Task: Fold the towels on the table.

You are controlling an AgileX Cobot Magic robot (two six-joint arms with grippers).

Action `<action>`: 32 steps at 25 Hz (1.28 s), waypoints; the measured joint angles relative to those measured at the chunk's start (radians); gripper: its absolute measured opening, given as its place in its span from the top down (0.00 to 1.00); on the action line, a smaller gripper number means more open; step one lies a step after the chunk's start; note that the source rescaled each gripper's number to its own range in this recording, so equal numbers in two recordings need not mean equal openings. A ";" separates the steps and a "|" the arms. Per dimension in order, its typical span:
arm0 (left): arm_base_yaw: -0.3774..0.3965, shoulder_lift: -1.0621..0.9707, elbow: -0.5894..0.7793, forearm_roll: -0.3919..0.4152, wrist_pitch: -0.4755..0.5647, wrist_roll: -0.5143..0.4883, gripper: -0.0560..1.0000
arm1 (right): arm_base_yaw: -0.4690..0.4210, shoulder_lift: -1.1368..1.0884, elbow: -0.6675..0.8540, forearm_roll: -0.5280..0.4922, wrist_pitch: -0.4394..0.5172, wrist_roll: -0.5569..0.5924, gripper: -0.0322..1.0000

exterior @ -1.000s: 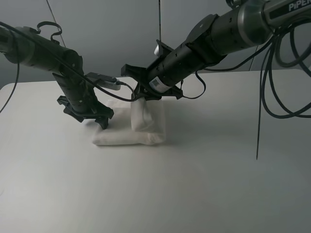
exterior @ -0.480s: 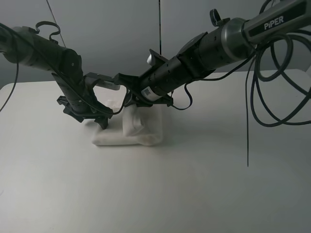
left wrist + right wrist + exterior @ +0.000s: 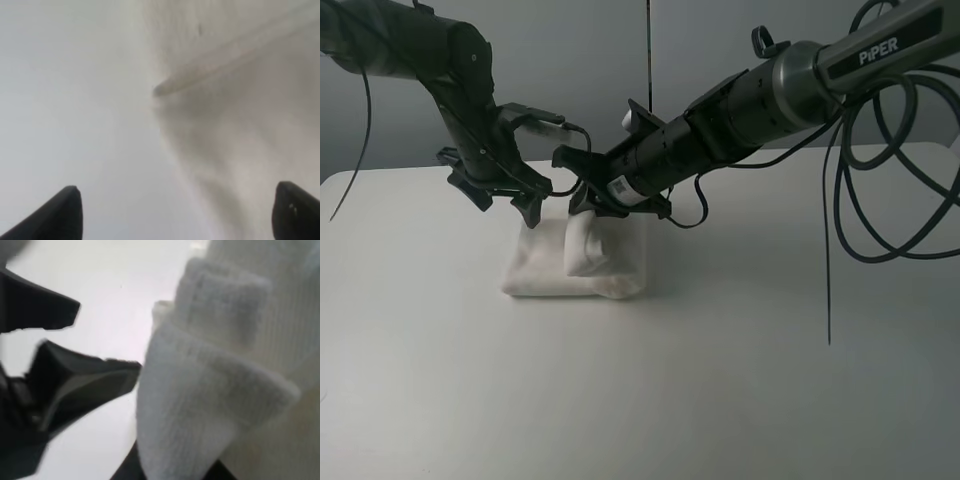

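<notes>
Left pincer (image 3: 500, 192) now raised, agape (right pincer (image 3: 582, 205) pinching white towel's (image 3: 545, 268) upturned fold).

Two matte black arms (image 3: 470, 90) trail looped black cables (image 3: 880, 180); one grey link reads "PiPER" (image 3: 885, 50).

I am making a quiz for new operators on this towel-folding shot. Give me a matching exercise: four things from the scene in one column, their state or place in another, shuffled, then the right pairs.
Things
1. left gripper
2. right gripper
3. towel
4. table

States or places
A. shut on a lifted fold of cloth
B. plain white surface beneath everything
C. open, raised above the cloth, holding nothing
D. lying partly folded, one flap pulled up

Pairs: 1-C, 2-A, 3-D, 4-B
</notes>
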 joint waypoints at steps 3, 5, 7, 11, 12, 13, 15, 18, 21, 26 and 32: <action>0.000 0.000 -0.103 -0.017 0.077 0.032 0.03 | 0.000 0.000 0.000 0.050 -0.001 -0.024 0.94; 0.000 0.000 -0.161 -0.030 0.116 0.042 0.03 | 0.000 0.000 0.000 0.108 0.002 -0.102 0.82; 0.000 0.000 -0.209 -0.031 0.141 0.049 0.03 | 0.000 0.000 0.000 0.207 0.036 -0.194 0.54; 0.000 0.000 -0.244 -0.033 0.175 0.058 0.03 | 0.002 0.000 0.000 0.338 0.089 -0.295 0.04; 0.000 0.000 -0.245 -0.033 0.180 0.059 0.03 | 0.002 0.000 0.000 0.346 0.093 -0.300 0.02; 0.000 0.000 -0.245 -0.033 0.185 0.059 0.03 | 0.002 0.000 0.000 0.347 0.093 -0.305 0.01; 0.000 0.000 -0.245 -0.033 0.195 0.066 0.03 | 0.004 0.000 0.000 0.333 0.095 -0.307 0.01; 0.000 0.000 -0.245 -0.026 0.207 0.103 0.03 | 0.004 0.000 0.000 0.278 0.104 -0.307 0.01; 0.000 -0.002 -0.245 -0.008 0.214 0.122 0.03 | 0.004 -0.012 0.000 0.191 0.095 -0.302 0.01; 0.000 -0.070 -0.245 0.016 0.222 0.131 0.03 | 0.002 -0.138 0.000 -0.184 0.008 -0.124 0.01; -0.008 -0.254 -0.245 0.034 0.224 0.139 0.02 | -0.032 -0.410 -0.005 -0.780 0.061 0.263 0.01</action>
